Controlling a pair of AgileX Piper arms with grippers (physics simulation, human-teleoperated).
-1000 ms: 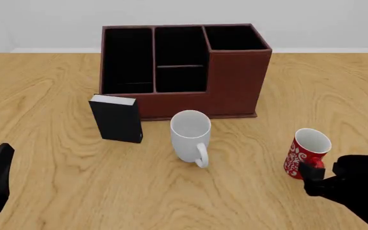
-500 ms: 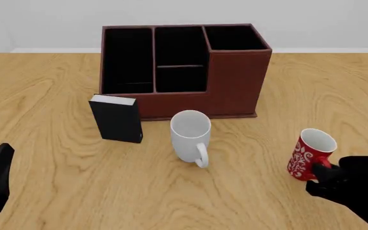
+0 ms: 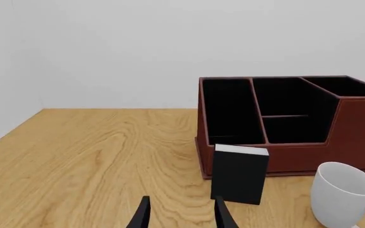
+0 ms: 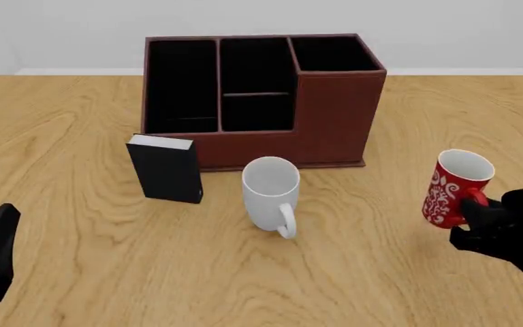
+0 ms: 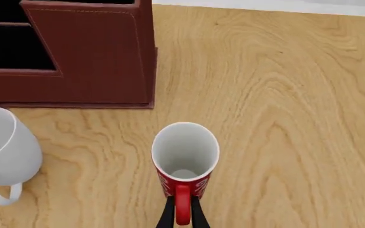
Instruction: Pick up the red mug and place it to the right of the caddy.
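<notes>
The small glossy red mug with white floral pattern (image 4: 455,188) is held clear of the wooden table (image 4: 80,116), roughly upright with a slight lean, white interior visible from above. The right gripper (image 5: 182,214) is clamped on its red loop handle (image 5: 182,205), a finger (image 5: 168,214) pressed to each side. The mug is positioned near and to the right of the large dark reddish-brown leather-look caddy (image 4: 334,116), well apart from it. A plain white mug (image 4: 272,193) is seen upright just near of the caddy's front wall, handle pointing near. A small black box with a pale top (image 4: 165,167) is stood at the caddy's near-left corner. The left gripper (image 3: 181,216) is parked at the near-left, fingers parted a little, nothing between them.
</notes>
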